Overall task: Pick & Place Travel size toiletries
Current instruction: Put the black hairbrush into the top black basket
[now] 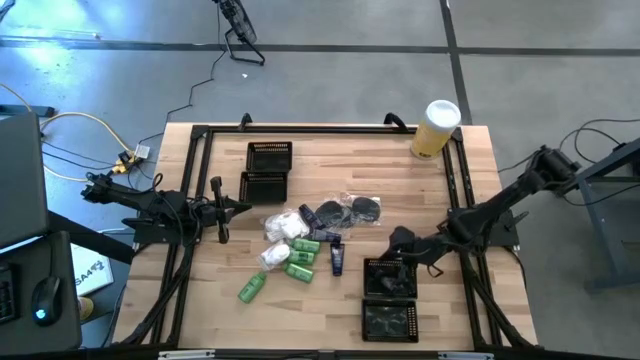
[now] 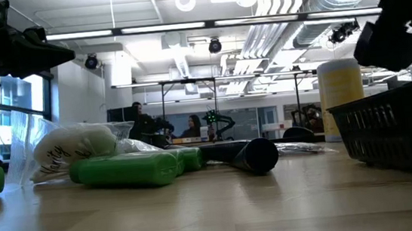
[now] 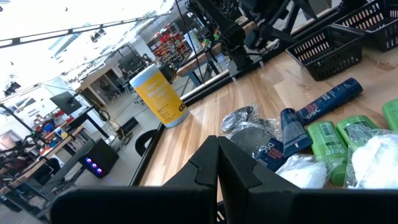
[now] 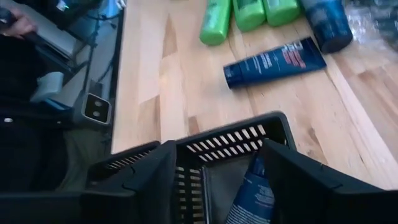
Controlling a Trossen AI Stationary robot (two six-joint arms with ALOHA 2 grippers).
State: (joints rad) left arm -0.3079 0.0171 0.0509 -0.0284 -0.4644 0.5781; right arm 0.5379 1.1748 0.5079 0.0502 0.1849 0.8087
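Canister at table edge | right claw (image 4: 214,168) open over tray (image 4: 205,146) | left claw (image 3: 217,165) closed

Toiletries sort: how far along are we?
Early. Done: one blue tube lies in the black mesh tray under the open right hand. In hand: nothing; the left hand waits shut at the table's left side. Left: the pile mid-table, green bottles, three more blue tubes, white packets and round dark cases.
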